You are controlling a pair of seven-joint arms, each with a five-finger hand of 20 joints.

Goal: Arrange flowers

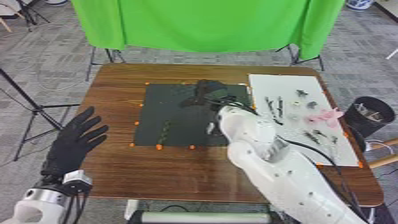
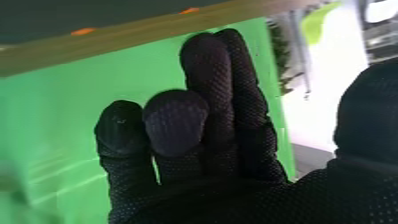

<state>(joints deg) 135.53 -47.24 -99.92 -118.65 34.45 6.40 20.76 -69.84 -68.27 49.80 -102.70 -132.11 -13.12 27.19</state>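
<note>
R hand [image 1: 210, 90], fingers relaxed & prob. empty, is over far part of dark mat [image 1: 191, 127] (L hand [image 1: 71, 144] unclenched, too).

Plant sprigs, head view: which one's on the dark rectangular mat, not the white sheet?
The long, thin green sprig in the near left part of the dark rectangular mat; the other sprigs lie on the flat white sheet.

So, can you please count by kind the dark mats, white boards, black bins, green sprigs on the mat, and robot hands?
Dark mat: 1
White board: 1
Black bin: 1
Green sprig: 1
Robot hands, left hand and right hand: 2
Total: 6
</note>
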